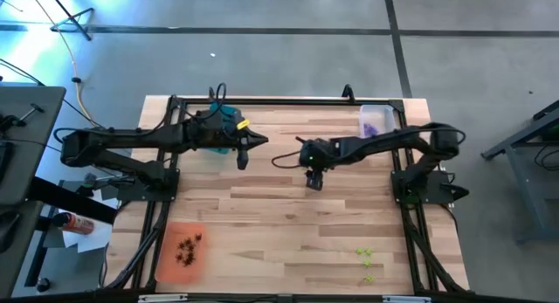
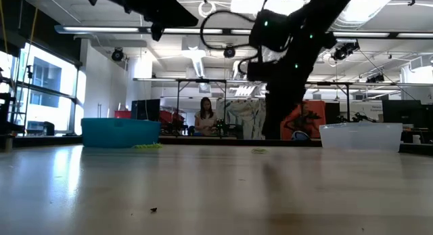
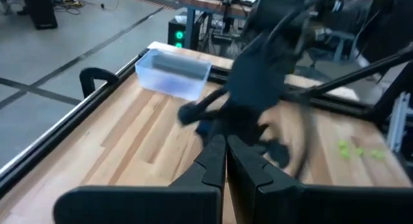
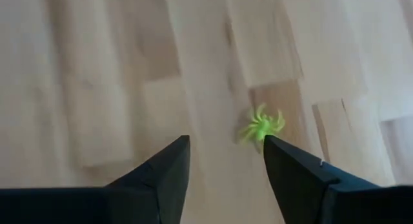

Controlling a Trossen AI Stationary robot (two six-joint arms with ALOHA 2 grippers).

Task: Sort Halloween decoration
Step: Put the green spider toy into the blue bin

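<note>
Near frame centre, the right gripper (image 4: 226, 161) hangs over the wooden table (image 1: 262, 216), fingers spread beside a tiny lime-green spiky plastic spider (image 4: 261, 125). The left gripper (image 1: 242, 154), centre-left, has fingers pressed together.

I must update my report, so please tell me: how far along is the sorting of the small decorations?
Done: purple pieces lie in the clear tray and dark pieces on the orange tray. In hand: the right gripper, open, is at a green spider on the table. Left: a few green pieces near the table's edge. The left gripper waits shut by the teal tray.
</note>
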